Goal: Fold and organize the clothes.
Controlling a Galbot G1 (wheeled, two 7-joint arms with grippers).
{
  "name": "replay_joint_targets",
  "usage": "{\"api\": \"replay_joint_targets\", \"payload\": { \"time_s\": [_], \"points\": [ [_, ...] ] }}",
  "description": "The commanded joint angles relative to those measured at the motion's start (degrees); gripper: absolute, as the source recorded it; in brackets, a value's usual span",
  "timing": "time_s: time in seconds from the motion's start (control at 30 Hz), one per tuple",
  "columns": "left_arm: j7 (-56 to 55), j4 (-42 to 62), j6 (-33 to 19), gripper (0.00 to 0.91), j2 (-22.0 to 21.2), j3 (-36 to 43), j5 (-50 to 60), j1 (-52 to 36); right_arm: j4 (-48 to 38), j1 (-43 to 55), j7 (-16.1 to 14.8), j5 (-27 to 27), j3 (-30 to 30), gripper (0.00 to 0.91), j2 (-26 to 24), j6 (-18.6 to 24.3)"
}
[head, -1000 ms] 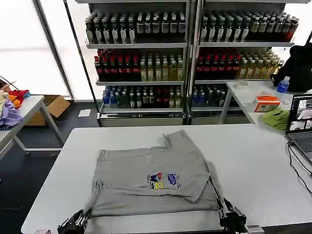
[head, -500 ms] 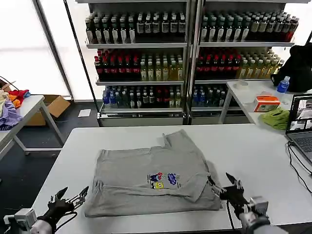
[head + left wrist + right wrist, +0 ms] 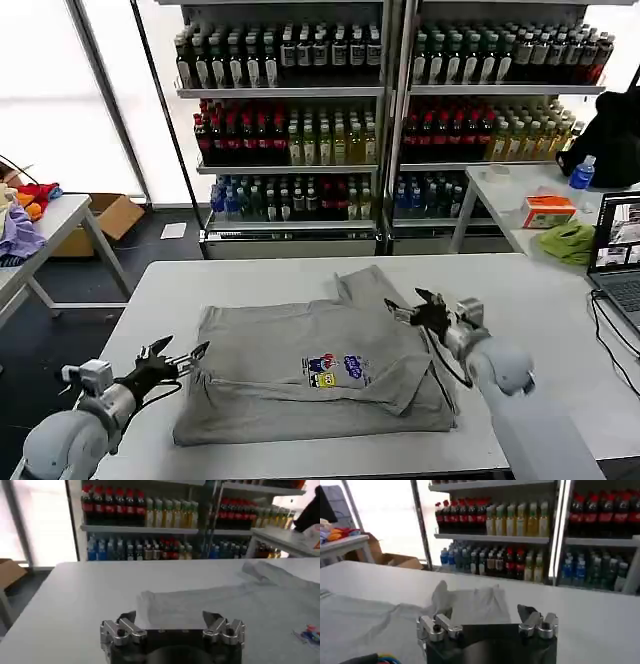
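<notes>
I had the grey shirt (image 3: 315, 368) lying partly folded in the middle of the white table (image 3: 520, 290), chest print (image 3: 335, 367) facing up, one sleeve (image 3: 367, 287) sticking out toward the far edge. My left gripper (image 3: 180, 359) hung just off the shirt's left edge, fingers spread wide with nothing between them; from the left wrist camera I saw both fingertips (image 3: 127, 618) parted and the cloth's near corner lying right ahead. My right gripper (image 3: 418, 307) was up at the far right side, over the shirt beside that stray sleeve, also spread open and empty, and the right wrist camera showed a crumpled peak of fabric (image 3: 470, 602) just in front of it. I judged this cotton to be light and limp: it would sag and drag, not hold a shape, and layers might slide over one another. So I reckoned the best hold was a pinch on the hems or corners, both sides together, catching every layer at the fold.
</notes>
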Motion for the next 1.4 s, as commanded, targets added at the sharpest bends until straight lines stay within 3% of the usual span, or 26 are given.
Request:
{"api": "replay_joint_targets", "payload": {
  "time_s": [0.03, 0.4, 0.9, 0.93, 0.97, 1.0, 1.03, 1.07, 1.1, 1.4],
  "points": [
    [4.26, 18.33, -1.53, 0.907, 2.54, 12.38, 3.04, -19.07, -25.11, 18.76, -3.34, -4.64, -8.37, 0.907, 5.62, 2.45],
    [4.41, 26.62, -0.70, 0.907, 1.27, 16.69, 4.80, -25.22, -31.88, 19.78, -1.01, -5.55, -7.28, 0.907, 10.46, 3.55],
    [3.93, 31.14, 0.51, 0.907, -0.85, 17.19, 4.66, -29.04, -35.20, 19.30, -0.83, -5.94, -6.33, 0.907, 12.68, 3.85],
    [3.98, 30.86, 0.72, 0.816, -0.89, 17.22, 4.74, -28.63, -35.77, 19.46, -0.83, -5.87, -6.10, 0.907, 12.95, 3.91],
    [4.02, 30.55, 0.98, 0.816, -0.90, 17.24, 4.83, -28.22, -36.17, 19.64, -0.83, -5.74, -5.90, 0.907, 13.18, 3.92],
    [4.04, 30.11, 1.37, 0.393, -0.93, 17.18, 4.79, -27.55, -36.54, 19.76, -0.89, -5.73, -5.83, 0.615, 13.33, 3.91],
    [3.96, 29.46, 1.74, 0.252, -0.98, 17.12, 4.79, -27.12, -36.69, 19.83, -0.90, -5.73, -5.82, 0.312, 13.39, 3.90],
    [3.84, 28.89, 1.80, 0.030, -1.02, 17.10, 4.99, -26.25, -36.68, 19.83, -0.75, -5.66, -5.86, 0.000, 13.43, 3.85],
    [3.87, 28.31, 1.86, 0.000, -1.02, 17.11, 5.06, -25.64, -36.68, 19.81, -0.57, -5.62, -5.84, 0.000, 13.52, 3.80],
    [4.58, 25.51, 1.77, 0.000, -1.17, 16.21, 5.34, -22.22, -35.49, 19.04, 0.18, -4.77, -5.19, 0.000, 13.88, 3.74]
  ]
}}
